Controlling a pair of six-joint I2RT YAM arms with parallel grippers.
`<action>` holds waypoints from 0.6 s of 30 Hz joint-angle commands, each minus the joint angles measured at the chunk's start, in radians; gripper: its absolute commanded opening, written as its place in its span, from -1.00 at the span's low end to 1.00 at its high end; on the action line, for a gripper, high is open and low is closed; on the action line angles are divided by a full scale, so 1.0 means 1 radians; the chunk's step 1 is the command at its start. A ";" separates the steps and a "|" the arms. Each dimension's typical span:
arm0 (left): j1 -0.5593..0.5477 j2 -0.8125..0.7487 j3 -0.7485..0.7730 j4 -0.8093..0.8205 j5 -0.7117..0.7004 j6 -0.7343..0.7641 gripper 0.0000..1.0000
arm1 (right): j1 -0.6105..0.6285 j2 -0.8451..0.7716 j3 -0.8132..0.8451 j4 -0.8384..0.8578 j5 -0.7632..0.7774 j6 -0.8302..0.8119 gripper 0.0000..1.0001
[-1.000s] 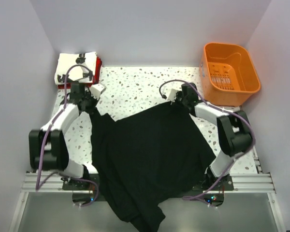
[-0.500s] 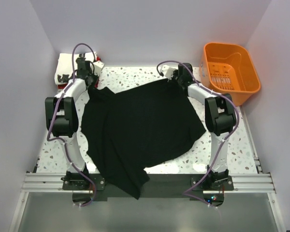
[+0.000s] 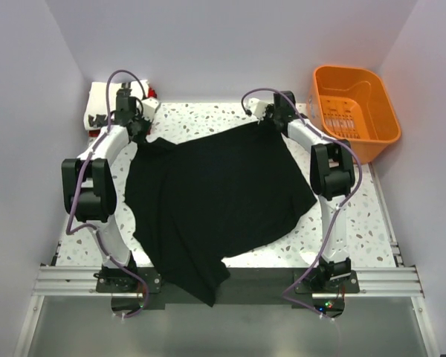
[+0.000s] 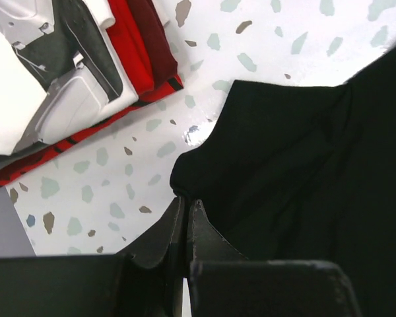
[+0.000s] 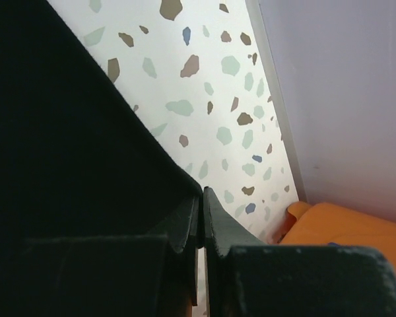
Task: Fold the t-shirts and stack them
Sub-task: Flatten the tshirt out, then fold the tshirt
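The top view is bright and even, lit softly from overhead, and shadows are faint; the black shirt reads as a nearly flat dark mass, its folds barely showing. The basket at 2 o'clock is strongly saturated, without glare. In the left wrist view a small shiny spot sits on the table near the centre, and the left gripper at 6 o'clock is dark and soft. In the right wrist view the right gripper is blurred, and the shirt is crushed to black at 9 o'clock

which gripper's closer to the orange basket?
Right. The right gripper, pinching the black t-shirt, is beside the orange basket; the left gripper is far across, by the folded stack.
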 commanded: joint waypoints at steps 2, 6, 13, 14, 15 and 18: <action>-0.024 -0.103 -0.045 -0.022 -0.006 -0.046 -1.00 | -0.018 0.040 0.101 -0.053 -0.057 -0.038 -1.00; -0.025 -0.102 -0.057 -0.024 0.015 -0.043 -1.00 | -0.026 0.058 0.135 -0.090 -0.071 -0.038 -1.00; -0.036 -0.210 -0.059 -0.106 0.081 -0.057 -1.00 | -0.043 0.011 0.120 -0.073 -0.102 -0.035 -1.00; -0.046 -0.232 -0.065 -0.131 0.086 -0.049 -1.00 | -0.052 -0.006 0.115 -0.070 -0.107 -0.035 -1.00; -0.051 -0.287 -0.076 -0.163 0.098 -0.041 -1.00 | -0.058 -0.017 0.109 -0.065 -0.110 -0.035 -1.00; -0.083 -0.371 -0.123 -0.212 0.126 -0.035 -1.00 | -0.076 -0.048 0.089 -0.080 -0.128 -0.047 -1.00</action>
